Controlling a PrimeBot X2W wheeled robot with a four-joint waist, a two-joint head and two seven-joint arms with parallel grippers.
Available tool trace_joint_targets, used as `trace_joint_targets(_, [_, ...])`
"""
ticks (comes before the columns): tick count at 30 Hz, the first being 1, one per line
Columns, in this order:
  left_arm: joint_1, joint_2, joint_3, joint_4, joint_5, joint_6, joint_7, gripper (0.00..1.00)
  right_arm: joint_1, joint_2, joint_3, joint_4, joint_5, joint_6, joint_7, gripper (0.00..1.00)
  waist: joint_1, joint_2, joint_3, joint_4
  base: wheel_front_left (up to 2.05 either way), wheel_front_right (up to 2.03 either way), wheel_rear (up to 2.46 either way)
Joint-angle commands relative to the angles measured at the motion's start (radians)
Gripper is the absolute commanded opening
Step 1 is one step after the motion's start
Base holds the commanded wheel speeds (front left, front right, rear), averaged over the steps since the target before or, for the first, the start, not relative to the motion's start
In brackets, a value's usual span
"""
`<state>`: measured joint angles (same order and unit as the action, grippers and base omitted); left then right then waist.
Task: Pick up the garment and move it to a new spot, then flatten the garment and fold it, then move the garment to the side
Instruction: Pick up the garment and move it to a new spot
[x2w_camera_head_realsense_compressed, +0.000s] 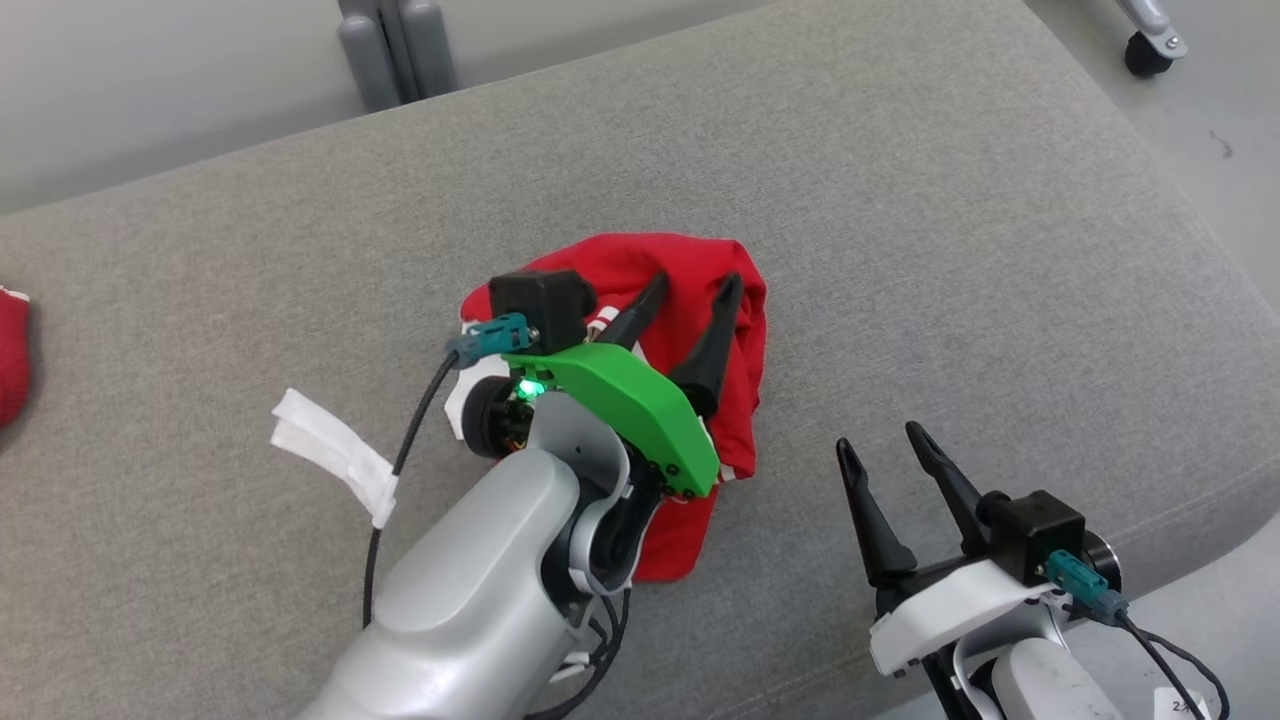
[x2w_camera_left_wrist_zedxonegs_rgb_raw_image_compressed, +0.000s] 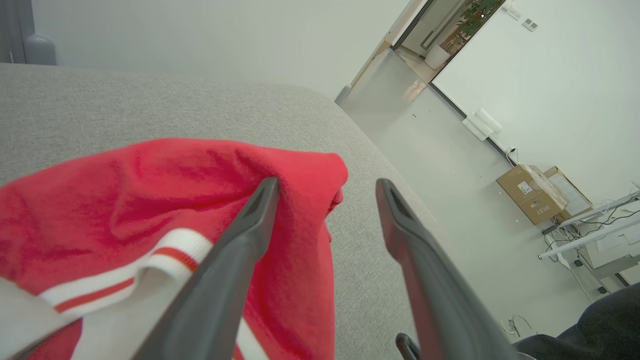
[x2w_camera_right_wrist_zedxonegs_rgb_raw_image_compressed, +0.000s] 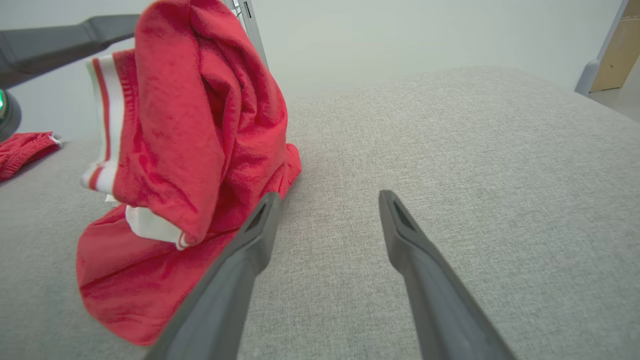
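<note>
Left gripper (x2w_camera_head_realsense_compressed: 696, 282) seen with fingers spread apart, nothing clamped. Right gripper (x2w_camera_head_realsense_compressed: 882, 440) likewise spread, empty.

Counted: two grippers, one red garment (x2w_camera_head_realsense_compressed: 680, 250) with white-striped trim, one other red cloth (x2w_camera_head_realsense_compressed: 10, 350), one white strip (x2w_camera_head_realsense_compressed: 330, 450).

Garment heaped on grey cushion (x2w_camera_head_realsense_compressed: 900, 250) directly beneath left gripper, near right gripper's left.

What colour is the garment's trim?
The trim is white with a red stripe, clearest in the right wrist view.
</note>
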<state>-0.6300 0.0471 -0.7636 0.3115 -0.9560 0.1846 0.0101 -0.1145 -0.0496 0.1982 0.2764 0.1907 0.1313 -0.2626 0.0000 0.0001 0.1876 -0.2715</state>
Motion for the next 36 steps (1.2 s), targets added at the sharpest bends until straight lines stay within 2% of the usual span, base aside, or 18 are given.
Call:
trace_joint_targets(1, [-0.017,0.007,-0.029,0.028,-0.026,-0.015,-0.036,1.0,0.003,-0.002,-0.008,0.004,-0.004,-0.001,-0.003,1.0,0.0,-0.0001,0.001,0.006,0.0,0.0,0.0])
trace_joint_targets(7, [-0.054,0.006,-0.132,0.127,-0.009,-0.046,-0.186,1.0,0.025,-0.002,-0.047,0.006,-0.041,-0.001,-0.003,1.0,0.0,-0.0001,-0.019,0.062,0.0,0.0,0.0])
trace_joint_targets(9, [-0.04,0.008,-0.141,0.147,0.021,-0.049,-0.227,1.0,0.029,-0.002,-0.067,-0.006,-0.054,-0.001,-0.003,1.0,0.0,-0.0001,-0.03,0.086,0.0,0.0,0.0])
trace_joint_targets(14, [0.036,0.067,-0.115,0.121,0.105,-0.048,-0.273,1.0,0.044,-0.002,-0.122,-0.046,-0.094,-0.001,-0.003,1.0,0.0,-0.0001,-0.06,0.135,0.0,0.0,0.0])
trace_joint_targets(18, [0.171,0.116,-0.005,0.008,0.201,-0.031,-0.275,1.0,0.061,-0.002,-0.17,-0.073,-0.127,-0.001,-0.003,1.0,0.0,-0.0001,-0.087,0.181,0.0,0.0,0.0])
trace_joint_targets(21, [0.296,0.13,0.108,-0.075,0.26,-0.033,-0.275,1.0,0.08,-0.002,-0.2,-0.085,-0.153,-0.001,-0.003,1.0,0.0,-0.0001,-0.111,0.214,0.0,0.0,0.0])
trace_joint_targets(27, [0.524,0.106,0.316,-0.137,0.356,-0.048,-0.276,1.0,0.12,-0.002,-0.252,-0.091,-0.187,-0.001,-0.003,1.0,0.0,-0.0001,-0.158,0.265,0.0,0.0,0.0])
trace_joint_targets(30, [0.612,0.097,0.428,-0.152,0.441,-0.053,-0.275,1.0,0.137,-0.002,-0.26,-0.087,-0.199,-0.001,-0.003,1.0,0.0,-0.0001,-0.175,0.281,0.0,0.0,0.0])
trace_joint_targets(36, [0.735,0.076,0.583,-0.147,0.577,-0.136,-0.275,1.0,0.16,-0.002,-0.265,-0.08,-0.21,-0.001,-0.003,1.0,0.0,-0.0001,-0.195,0.301,0.0,0.0,0.0])
